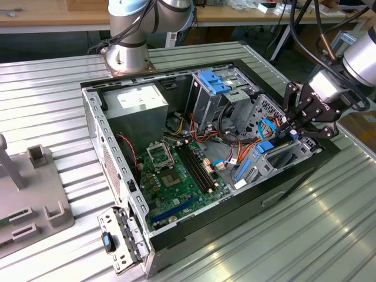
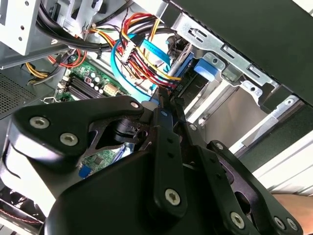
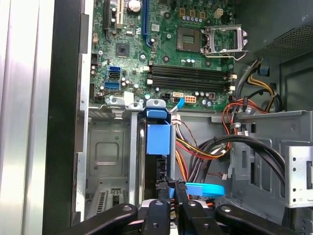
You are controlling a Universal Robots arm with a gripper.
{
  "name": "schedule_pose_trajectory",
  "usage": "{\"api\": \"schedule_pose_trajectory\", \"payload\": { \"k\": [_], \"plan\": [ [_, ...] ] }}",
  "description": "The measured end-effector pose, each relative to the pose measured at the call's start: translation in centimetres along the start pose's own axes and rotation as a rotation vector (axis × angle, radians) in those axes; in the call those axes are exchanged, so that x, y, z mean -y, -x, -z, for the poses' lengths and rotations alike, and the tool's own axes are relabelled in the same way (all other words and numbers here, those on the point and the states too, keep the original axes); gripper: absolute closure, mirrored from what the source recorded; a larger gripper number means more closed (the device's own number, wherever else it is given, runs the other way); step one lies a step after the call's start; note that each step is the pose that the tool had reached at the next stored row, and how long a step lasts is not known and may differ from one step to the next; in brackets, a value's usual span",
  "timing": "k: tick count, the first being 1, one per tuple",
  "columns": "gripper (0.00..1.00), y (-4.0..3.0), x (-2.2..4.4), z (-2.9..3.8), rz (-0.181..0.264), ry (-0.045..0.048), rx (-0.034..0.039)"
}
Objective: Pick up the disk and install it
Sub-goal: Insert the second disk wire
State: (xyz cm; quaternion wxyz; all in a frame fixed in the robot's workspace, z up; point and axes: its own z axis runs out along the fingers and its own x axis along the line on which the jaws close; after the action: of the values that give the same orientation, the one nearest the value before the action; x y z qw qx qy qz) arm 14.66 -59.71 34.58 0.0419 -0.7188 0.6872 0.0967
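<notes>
Arm [image 1: 138, 23]: one, grey jointed, base bolted at the far side in the exterior view, upper links passing out of frame overhead. Wrist [image 1: 346, 67]: silver, re-entering from the exterior view's right, angled downward and toward that view's left. Gripper [image 1: 292, 130]: black linkage type, tilted down. Fingers [image 3: 164, 188]: in both wrist views drawn together, tips nearly meeting, slim gap between.

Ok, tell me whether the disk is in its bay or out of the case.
In its bay. The first wrist view shows the disk standing on edge between the drive cage's metal walls, blue rail on top, the gripper at its end.
</notes>
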Motion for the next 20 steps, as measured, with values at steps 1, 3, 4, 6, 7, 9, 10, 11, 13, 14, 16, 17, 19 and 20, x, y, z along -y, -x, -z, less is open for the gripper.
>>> {"api": "schedule_pose_trajectory", "payload": {
  "k": [1,3,4,6,7,9,10,11,13,14,16,17,19,20],
  "plan": [
    [0.84,-0.03,-0.05,0.0,0.0,0.0,0.0019],
    [0.84,-0.33,-0.08,0.06,0.0,-0.0001,0.0022],
    [0.84,-0.35,-0.08,0.07,0.0,-0.0001,0.0032],
    [0.84,-0.41,-0.07,-0.02,0.001,-0.0004,0.0125],
    [0.84,-0.45,-0.08,-0.01,0.001,-0.0005,0.0128],
    [0.84,-0.52,-0.08,0.0,0.001,-0.0005,0.013],
    [0.84,-0.58,-0.08,0.01,0.001,-0.0005,0.0129],
    [0.84,-0.61,-0.08,0.02,0.001,-0.0005,0.0129],
    [0.84,-0.68,-0.09,0.03,0.001,-0.0005,0.013],
    [0.84,-0.71,-0.09,0.04,0.001,-0.0005,0.0129],
    [0.84,-0.78,-0.09,0.01,0.001,-0.0005,0.013],
    [0.84,-0.8,-0.09,-0.04,0.001,-0.0005,0.0129],
    [0.84,-0.83,-0.08,-0.14,0.001,-0.0005,0.0128],
    [0.84,-0.84,-0.08,-0.16,0.001,-0.0005,0.0125]
  ]
}}
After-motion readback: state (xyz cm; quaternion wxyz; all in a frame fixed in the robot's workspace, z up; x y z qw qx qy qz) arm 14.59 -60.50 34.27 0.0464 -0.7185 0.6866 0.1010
